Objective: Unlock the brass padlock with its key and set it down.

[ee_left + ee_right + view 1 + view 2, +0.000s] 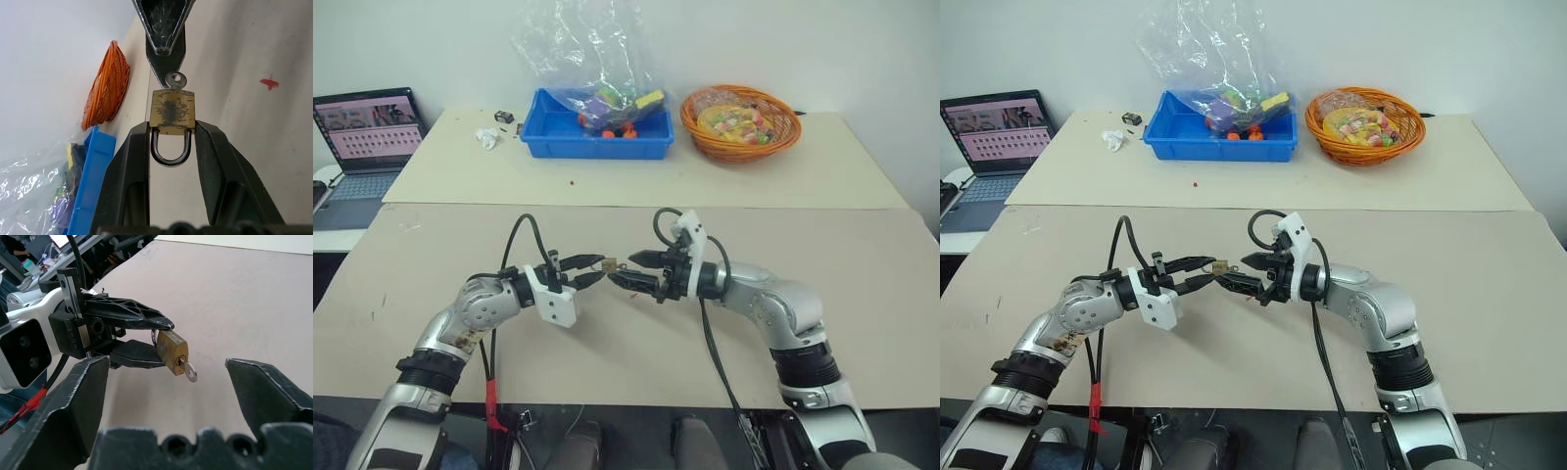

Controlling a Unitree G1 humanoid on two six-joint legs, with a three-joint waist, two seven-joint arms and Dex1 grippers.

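- Head camera, left eye view: above a beige table [862, 294], the left gripper [589, 271] holds the brass padlock [607, 264] at its fingertips, off the surface. The right gripper [628, 270] faces it tip to tip, its two fingers apart and just beside the lock. Farther back, on a second table, stand a blue bin [595, 137] under a clear plastic bag [582, 49] and an orange basket [741, 122]; a laptop [367, 137] sits open at the left.
- Left wrist view: the two black fingers [128, 166] clamp the padlock's brass body [172, 111] from both sides, its silvery shackle [169, 149] looped between them. A small key [176, 80] juts from the lock's far end, with one finger of the right gripper just behind it. A red mark [269, 83] shows on the tabletop.
- Right wrist view: the right gripper's own fingers [266, 396] stand wide, one on either side of the key [188, 370], touching neither it nor the lock.
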